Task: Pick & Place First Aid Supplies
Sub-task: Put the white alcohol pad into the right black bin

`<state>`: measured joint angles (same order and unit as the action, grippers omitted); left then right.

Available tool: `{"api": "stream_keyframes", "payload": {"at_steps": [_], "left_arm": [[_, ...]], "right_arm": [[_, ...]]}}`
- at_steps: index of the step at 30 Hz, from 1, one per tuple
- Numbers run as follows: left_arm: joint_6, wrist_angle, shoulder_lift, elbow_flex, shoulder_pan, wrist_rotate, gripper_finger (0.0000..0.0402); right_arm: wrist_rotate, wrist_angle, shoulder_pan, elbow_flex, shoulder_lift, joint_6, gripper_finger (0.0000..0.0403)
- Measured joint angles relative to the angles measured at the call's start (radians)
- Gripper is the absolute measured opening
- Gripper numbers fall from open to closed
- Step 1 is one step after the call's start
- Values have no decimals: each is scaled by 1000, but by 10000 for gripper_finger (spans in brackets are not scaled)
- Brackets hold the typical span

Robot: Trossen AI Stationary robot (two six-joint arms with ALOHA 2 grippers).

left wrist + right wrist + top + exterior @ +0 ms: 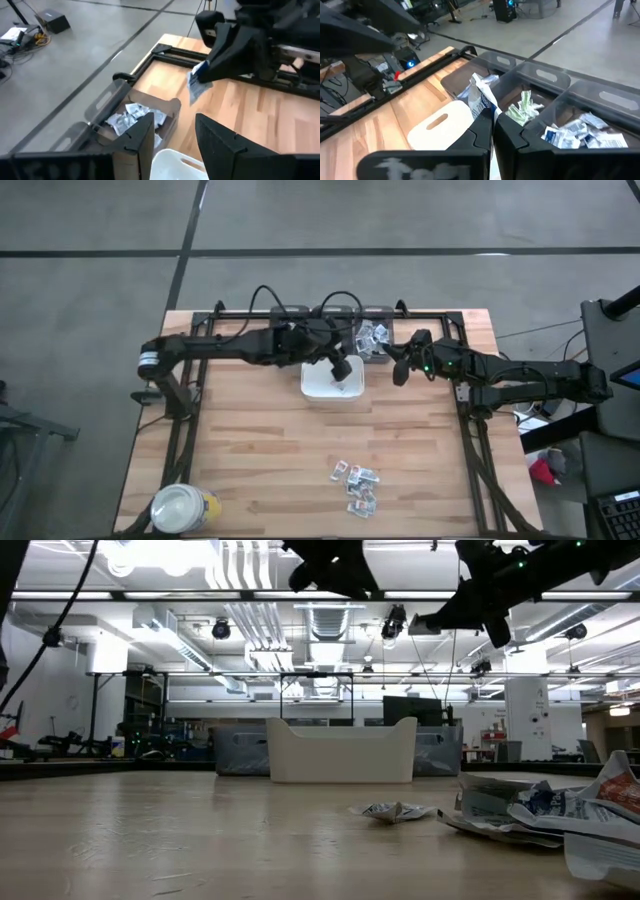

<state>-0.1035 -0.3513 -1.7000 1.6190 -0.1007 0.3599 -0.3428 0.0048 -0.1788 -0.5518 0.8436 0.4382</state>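
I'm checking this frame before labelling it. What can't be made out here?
- Print on the packets: too small in the high view.
- Tray contents: hidden by its wall in the low view.
- Print on the packet in the right gripper: blurred.
- Jar: cut by the high view's edge.

Grey concrete floor point(90, 380) crossed by dark seams — a workshop hall. Overhead, bright strip lights point(150, 555) and exposed ducts point(330, 620) (white pillar point(525, 710) at right).

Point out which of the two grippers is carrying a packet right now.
The right gripper, beside the white tray: it is shut on a white-and-blue packet. The left gripper, above the tray, is open and empty.
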Motion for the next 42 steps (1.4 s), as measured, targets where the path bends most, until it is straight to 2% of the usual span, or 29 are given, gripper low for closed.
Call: {"api": "stream_keyframes", "payload": {"at_steps": [5, 10, 17, 21, 36, 42], "left_arm": [[-48, 10, 67, -94, 26, 0, 140], [-123, 74, 144, -259, 63, 0, 140], [-169, 368, 305, -578, 101, -2, 139], [-178, 469, 417, -729, 102, 0, 139], [-110, 471, 830, -1023, 62, -2, 138], [-128, 468, 935, -1113, 15, -93, 134]], "right_arm": [[2, -26, -1, 0, 0, 11, 8], [6, -28, -1, 0, 0, 14, 8], [5, -29, -1, 0, 18, 28, 8], [3, -26, -10, 0, 69, 33, 8], [8, -65, -209, -182, 317, -46, 8], [61, -163, -285, -268, 387, -80, 8]]}}
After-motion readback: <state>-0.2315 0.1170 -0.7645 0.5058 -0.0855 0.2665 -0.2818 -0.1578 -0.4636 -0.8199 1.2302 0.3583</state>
